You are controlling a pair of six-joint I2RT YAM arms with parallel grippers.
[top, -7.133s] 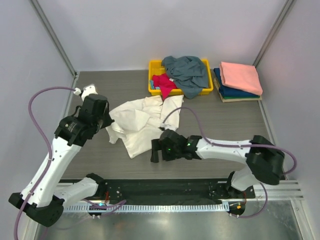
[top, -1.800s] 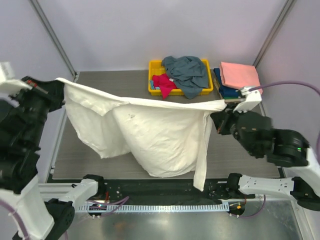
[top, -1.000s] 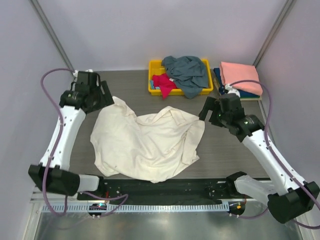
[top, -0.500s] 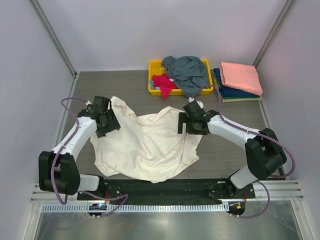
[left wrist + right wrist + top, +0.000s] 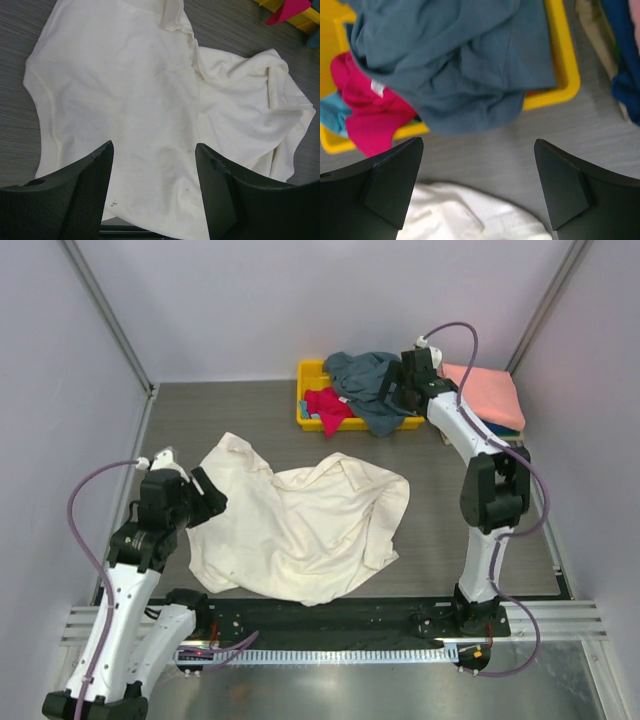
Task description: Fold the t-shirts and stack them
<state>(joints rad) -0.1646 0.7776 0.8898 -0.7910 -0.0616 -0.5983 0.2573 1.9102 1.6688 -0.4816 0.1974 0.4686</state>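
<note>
The large cream-white t-shirt (image 5: 300, 525) lies rumpled and spread on the table, with nothing holding it. My left gripper (image 5: 208, 492) hovers over its left side, open and empty; in the left wrist view the cream-white t-shirt (image 5: 150, 90) fills the space under the gripper (image 5: 154, 150). My right gripper (image 5: 396, 390) is open above the front of the yellow bin (image 5: 308, 370), over the grey-blue t-shirt (image 5: 375, 380). The right wrist view shows the grey-blue t-shirt (image 5: 465, 65), a magenta t-shirt (image 5: 365, 105) and the gripper (image 5: 479, 145) over bare table.
A salmon-pink t-shirt (image 5: 482, 392) lies folded on a navy one (image 5: 480, 426) at the back right, beside the bin. A light blue cloth (image 5: 330, 112) shows in the yellow bin (image 5: 565, 90). Grey walls close in on the left, back and right.
My right arm has swung from the cream-white shirt's right edge back to the bin. My left arm has stayed over the shirt's left side. The shirt has not shifted.
</note>
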